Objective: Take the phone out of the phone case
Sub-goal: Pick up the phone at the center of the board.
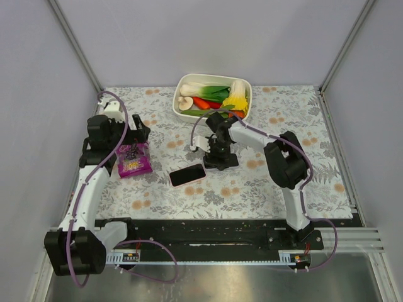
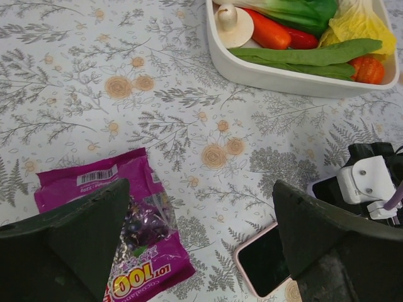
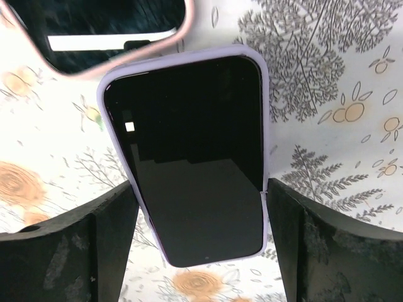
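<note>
A phone with a dark screen (image 3: 189,151) sits in a lilac case (image 3: 265,113) flat on the flowered cloth. My right gripper (image 3: 200,214) is closed on it, one finger against each long edge. In the top view the right gripper (image 1: 220,156) points down at mid table and hides this phone. A second phone in a pink case (image 1: 187,174) lies just left of it, also seen in the left wrist view (image 2: 264,261) and the right wrist view (image 3: 113,28). My left gripper (image 2: 201,220) is open and empty, hovering above the cloth at the left (image 1: 135,135).
A purple snack bag (image 1: 133,160) lies under the left gripper, also in the left wrist view (image 2: 145,251). A white dish (image 1: 182,85) of toy vegetables stands at the back centre, just behind the right arm. Grey walls enclose the table.
</note>
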